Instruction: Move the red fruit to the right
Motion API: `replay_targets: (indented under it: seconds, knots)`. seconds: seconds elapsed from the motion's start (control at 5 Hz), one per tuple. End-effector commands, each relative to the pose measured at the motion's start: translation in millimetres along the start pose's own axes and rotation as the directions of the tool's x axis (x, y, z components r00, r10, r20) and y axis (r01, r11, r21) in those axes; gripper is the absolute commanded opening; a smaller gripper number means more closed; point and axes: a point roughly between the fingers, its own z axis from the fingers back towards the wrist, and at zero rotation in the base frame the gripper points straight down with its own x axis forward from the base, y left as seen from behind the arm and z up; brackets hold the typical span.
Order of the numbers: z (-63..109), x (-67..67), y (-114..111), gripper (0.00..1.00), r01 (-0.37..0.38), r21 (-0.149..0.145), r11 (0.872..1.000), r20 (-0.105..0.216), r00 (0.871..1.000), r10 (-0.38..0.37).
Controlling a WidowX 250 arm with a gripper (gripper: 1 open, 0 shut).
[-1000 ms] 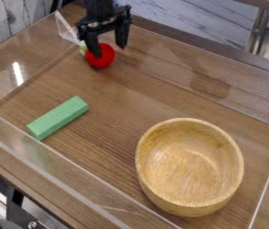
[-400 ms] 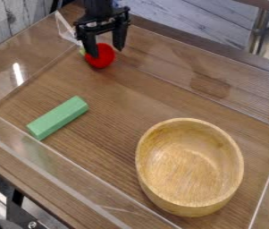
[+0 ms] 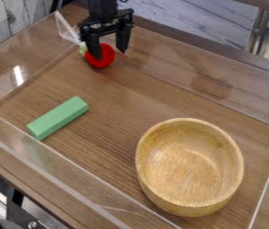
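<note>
Tool [image 3: 105,40] at top of frame, left of center, dark, coming in from the upper edge. Fingers spread wide, left one in front of the red fruit, the other off to its right. Red fruit [image 3: 99,56] in upper left part of frame, round, bright red, bit of green at its upper left; its top is partly covered by the tool. Can't tell if the fingers touch it; no grip visible. Fruit looks to be on the desk [image 3: 161,89], brown wood surface filling most of the frame.

Green block [image 3: 58,118] lower left of the fruit, left side of frame, around mid-height or a bit under. Rectangular, lying flat, slanted, one end toward lower left, other toward upper right. Well apart from fruit and bowl.

Wooden bowl [image 3: 189,167] in lower right of frame, round, light yellowish wood, open side up, nothing seen inside. Biggest of the objects, well apart from fruit.

Dark cables [image 3: 17,199] in lower left corner, beside the desk edge. Light-colored rail [image 3: 263,4] at upper right.
</note>
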Motion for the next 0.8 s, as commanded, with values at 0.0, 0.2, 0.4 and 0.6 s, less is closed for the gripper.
replay_targets:
  seconds: [0.0,0.2,0.4,0.6]
  knots:
    - [18.8,5.2,-2.8,1.0,0.002,-0.042,0.999,0.054,0.999,0.001]
    - [13.0,9.4,0.3,1.0,-0.006,-0.029,1.0,0.055,0.998,0.008]
    - [5.6,13.3,2.8,0.0,0.023,-0.015,1.0,0.059,0.998,-0.023]
    - [17.4,0.8,-1.6,0.0,0.075,-0.025,0.997,0.052,0.996,-0.074]
